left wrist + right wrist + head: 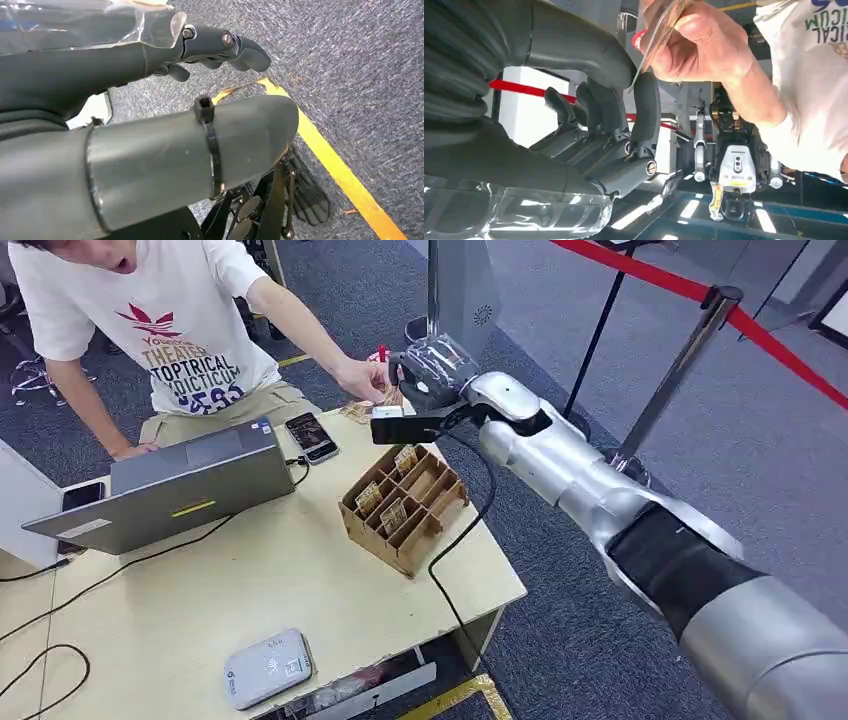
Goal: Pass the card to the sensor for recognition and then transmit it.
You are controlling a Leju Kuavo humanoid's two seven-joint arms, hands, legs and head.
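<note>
The step in hand looks like the hand-over, the last part of the task: the right hand [425, 380] reaches out over the far corner of the desk [300, 580], meeting the person's hand [362, 380]. In the right wrist view the card [659, 37] is seen nearly edge-on, pinched by the person's hand [696, 42], its lower edge between the robot's thumb and its dark fingers [599, 107]. Those fingers stand apart; whether they press the card I cannot tell. Its long axis runs from the person's grip toward the robot's palm. Next, the right hand should let go fully and draw back. The left hand [220, 47] hangs over the floor, fingers loosely curled, holding nothing.
</note>
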